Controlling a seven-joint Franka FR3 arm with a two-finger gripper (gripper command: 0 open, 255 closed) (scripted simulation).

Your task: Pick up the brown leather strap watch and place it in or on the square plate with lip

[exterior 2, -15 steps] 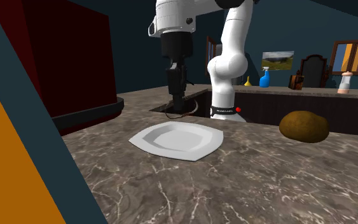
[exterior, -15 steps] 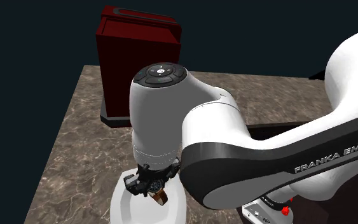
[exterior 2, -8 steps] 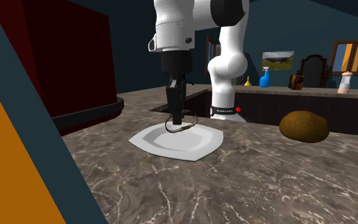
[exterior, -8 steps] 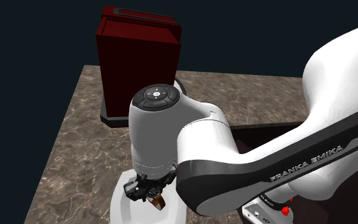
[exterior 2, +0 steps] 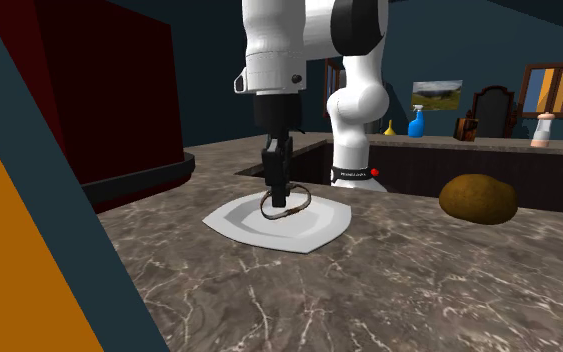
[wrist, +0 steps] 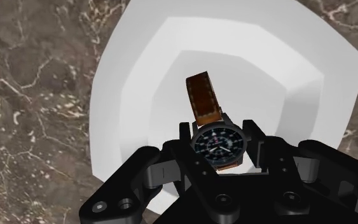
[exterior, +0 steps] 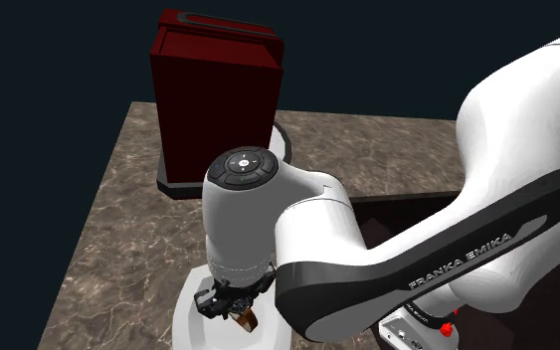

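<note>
The end effector (wrist: 219, 150) is closed on the watch (wrist: 216, 142), its two black fingers pressing the dark round case from either side. The dial faces the wrist camera, and a brown strap (wrist: 203, 98) sticks out beyond the fingertips, over the white plate (wrist: 139, 76).

In the second exterior view, left of centre in the frame, the end effector (exterior 2: 277, 188) points straight down with the watch (exterior 2: 286, 203) hanging at its tip, low over the middle of the plate (exterior 2: 304, 233). Whether the strap touches the plate cannot be told. The plate lies flat on the marbled brown tabletop (exterior 2: 369, 290). A brown lump (exterior 2: 479, 198) sits on the tabletop at the right of that frame, well apart from the plate.

In the shoulder view the white arm (exterior: 297, 239) covers much of the lower half. Below it, at the bottom edge, the end effector (exterior: 228, 301) holds the watch (exterior: 249, 318) above the plate (exterior: 188, 310). A dark red box (exterior: 218, 89) stands at the far end of the tabletop (exterior: 133, 224), in the upper left of the frame.
</note>
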